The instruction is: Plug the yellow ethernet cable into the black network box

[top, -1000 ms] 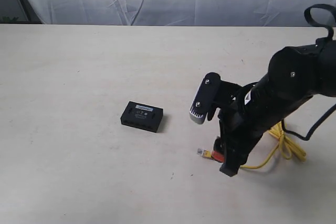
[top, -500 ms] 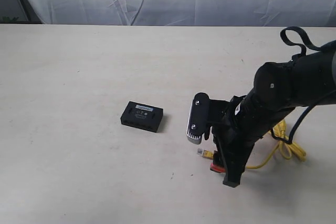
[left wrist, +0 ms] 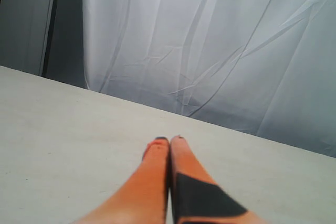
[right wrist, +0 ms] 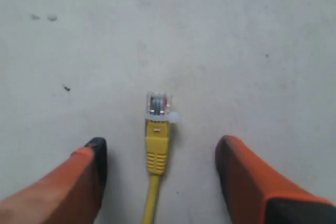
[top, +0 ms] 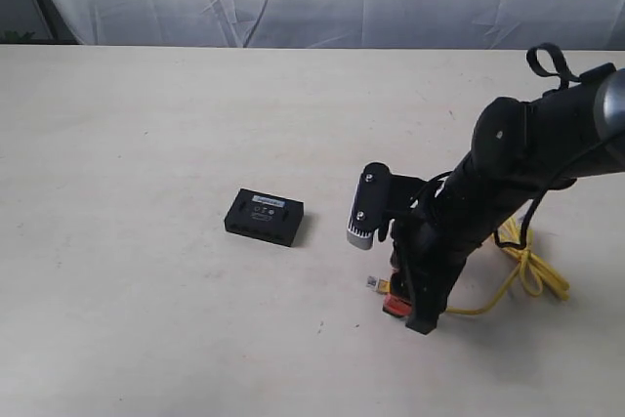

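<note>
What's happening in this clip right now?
The right gripper is down at the table, jaws open either side of a plug of the yellow ethernet cable, which lies flat, not yet gripped. The black network box sits apart, further left in the exterior view, with no cable in it. The left gripper is shut, over bare table.

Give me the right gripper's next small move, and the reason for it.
Probably close on the cable's yellow boot just behind the clear plug, after easing down if needed. The right gripper stands open with the yellow ethernet cable lying on the table between its fingers, ungripped, and the black network box lies apart from it, nothing plugged in.
</note>
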Controlling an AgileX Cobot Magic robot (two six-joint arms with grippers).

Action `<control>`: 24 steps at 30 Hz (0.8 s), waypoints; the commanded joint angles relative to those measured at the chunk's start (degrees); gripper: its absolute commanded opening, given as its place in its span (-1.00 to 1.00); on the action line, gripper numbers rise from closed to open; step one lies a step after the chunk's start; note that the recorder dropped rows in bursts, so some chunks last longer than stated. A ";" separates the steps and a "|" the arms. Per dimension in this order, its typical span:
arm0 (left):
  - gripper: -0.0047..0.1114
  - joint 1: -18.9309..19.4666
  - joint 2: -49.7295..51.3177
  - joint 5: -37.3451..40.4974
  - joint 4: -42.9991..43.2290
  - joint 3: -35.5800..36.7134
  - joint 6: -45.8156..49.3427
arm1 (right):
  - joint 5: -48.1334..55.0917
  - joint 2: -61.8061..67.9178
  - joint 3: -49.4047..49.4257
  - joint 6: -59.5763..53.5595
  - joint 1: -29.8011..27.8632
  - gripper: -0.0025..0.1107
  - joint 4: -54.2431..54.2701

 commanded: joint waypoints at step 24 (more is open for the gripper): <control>-0.92 0.09 -0.36 -3.79 -9.48 0.29 -1.55 | -1.25 -0.43 -0.25 0.31 -0.37 -0.97 -1.18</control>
